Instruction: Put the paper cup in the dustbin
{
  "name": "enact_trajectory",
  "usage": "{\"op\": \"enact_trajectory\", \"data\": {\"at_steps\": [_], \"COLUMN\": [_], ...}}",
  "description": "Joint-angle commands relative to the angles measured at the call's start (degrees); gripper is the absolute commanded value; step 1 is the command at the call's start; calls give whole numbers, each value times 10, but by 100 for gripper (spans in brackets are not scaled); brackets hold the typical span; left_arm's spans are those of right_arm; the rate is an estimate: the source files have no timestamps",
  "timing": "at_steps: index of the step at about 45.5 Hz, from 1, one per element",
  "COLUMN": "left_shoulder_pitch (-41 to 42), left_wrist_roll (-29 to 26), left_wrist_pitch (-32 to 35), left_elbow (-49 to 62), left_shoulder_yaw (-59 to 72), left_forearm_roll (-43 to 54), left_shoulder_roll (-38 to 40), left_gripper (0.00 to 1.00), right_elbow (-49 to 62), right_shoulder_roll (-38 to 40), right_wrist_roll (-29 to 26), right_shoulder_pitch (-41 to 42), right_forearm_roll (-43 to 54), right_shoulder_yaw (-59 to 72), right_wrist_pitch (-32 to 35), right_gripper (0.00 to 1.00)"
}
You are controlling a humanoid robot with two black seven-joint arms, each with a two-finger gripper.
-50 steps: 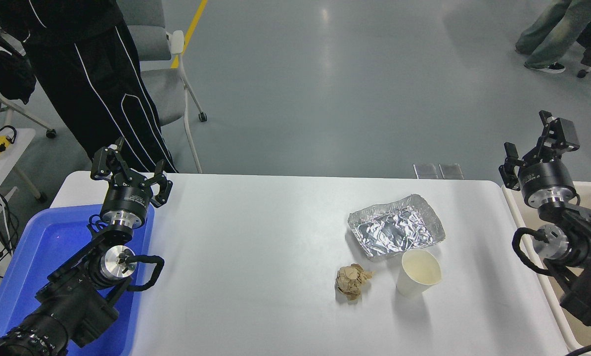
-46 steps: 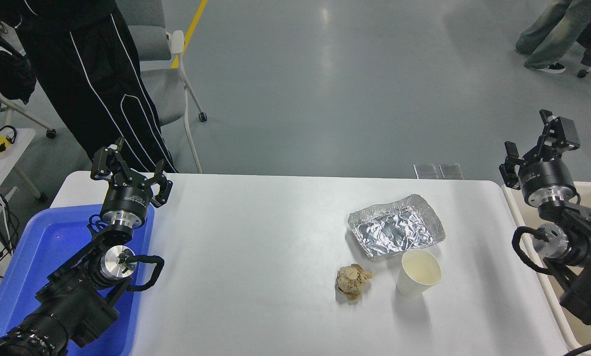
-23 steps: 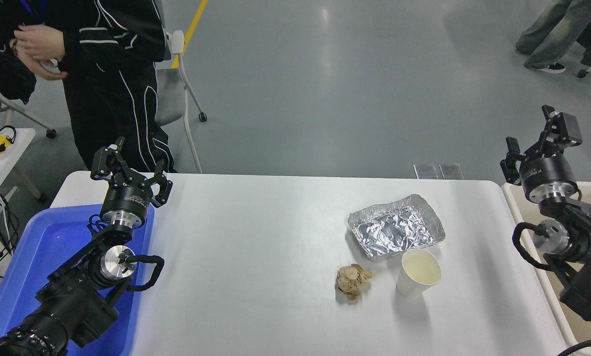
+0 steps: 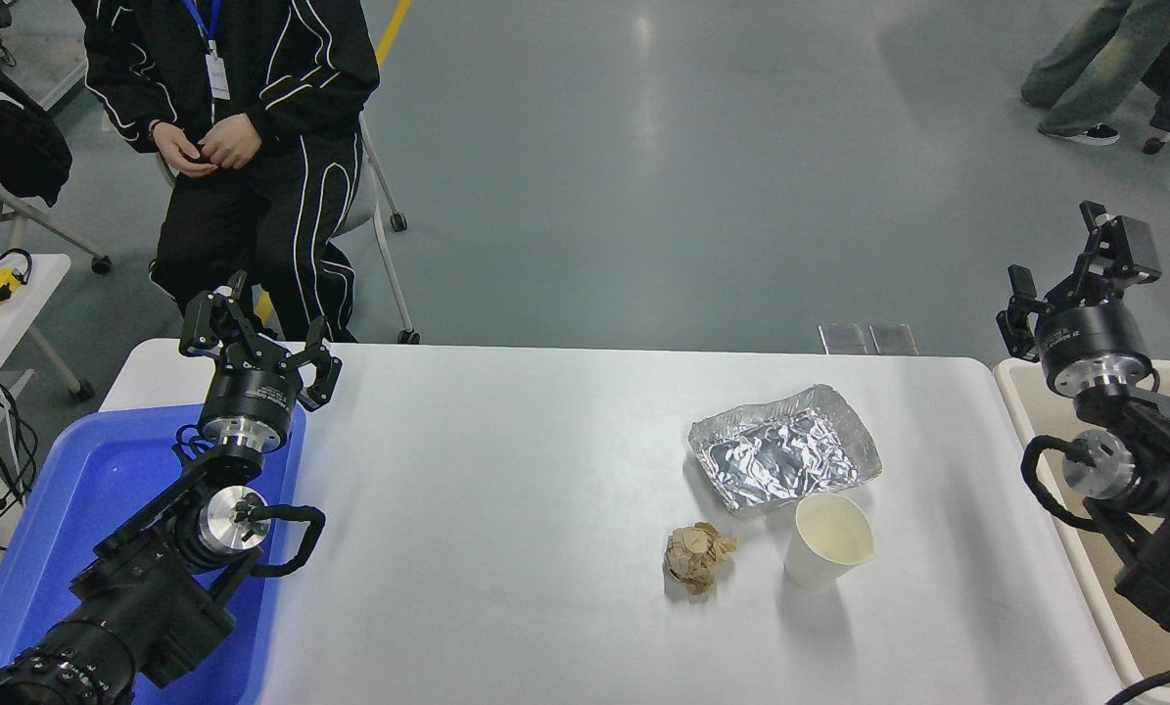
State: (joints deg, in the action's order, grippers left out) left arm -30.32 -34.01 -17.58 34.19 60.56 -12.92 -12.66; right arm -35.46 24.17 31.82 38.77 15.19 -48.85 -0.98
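A white tapered paper cup (image 4: pixel 827 552) stands upright and empty, cream inside, at the table's (image 4: pixel 506 490) lower right. Just above it lies a crinkled foil tray (image 4: pixel 785 458), holding nothing; a crumpled brown paper ball (image 4: pixel 697 556) sits left of the cup. At the right edge, the beige bin (image 4: pixel 1020 401) sits under the right gripper (image 4: pixel 1069 269), jaws spread, well apart from the cup. The left gripper (image 4: pixel 257 328), also spread, is parked over a blue tray (image 4: pixel 46 529).
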Motion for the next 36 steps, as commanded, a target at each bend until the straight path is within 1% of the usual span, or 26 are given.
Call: {"op": "enact_trajectory", "data": {"at_steps": [1,6,9,12,14,16,21,23,24,26,28,30,33,35,36], "left_shoulder_pitch": [0,0,0,0,0,0,0,0,0,0,0,0,0,0,0], "left_wrist_roll": [0,0,0,0,0,0,0,0,0,0,0,0,0,0,0], "left_wrist_pitch": [0,0,0,0,0,0,0,0,0,0,0,0,0,0,0], "left_elbow": [0,0,0,0,0,0,0,0,0,0,0,0,0,0,0], "left_shoulder_yaw": [0,0,0,0,0,0,0,0,0,0,0,0,0,0,0], "left_forearm_roll": [0,0,0,0,0,0,0,0,0,0,0,0,0,0,0], "left_shoulder_roll": [0,0,0,0,0,0,0,0,0,0,0,0,0,0,0], "left_gripper": [100,100,100,100,100,100,100,100,100,100,100,100,100,100,100], "right_elbow": [0,14,15,12,14,14,14,14,13,10,9,8,7,7,6], "right_shoulder_roll": [1,1,1,3,17,46,93,114,116,116,116,116,116,117,117], "right_wrist_roll": [0,-1,-1,-1,-2,-3,-5,-5,-5,-5,-5,-5,-4,-4,-4], "right_shoulder_pitch": [3,11,10,29,44,63,145,215,230,291,328,354,377,396,402], "right_forearm_roll": [-5,-16,-41,-53,-53,-48,-44,-44,-43,-39,-37,-21,48,140,169], "right_shoulder_yaw": [14,36,57,110,129,168,326,485,527,706,795,852,893,895,896], "right_wrist_pitch": [0,1,1,2,2,2,5,9,12,46,71,91,120,156,166], "right_gripper": [99,99,99,99,99,99,99,99,99,99,99,99,99,99,99]}}
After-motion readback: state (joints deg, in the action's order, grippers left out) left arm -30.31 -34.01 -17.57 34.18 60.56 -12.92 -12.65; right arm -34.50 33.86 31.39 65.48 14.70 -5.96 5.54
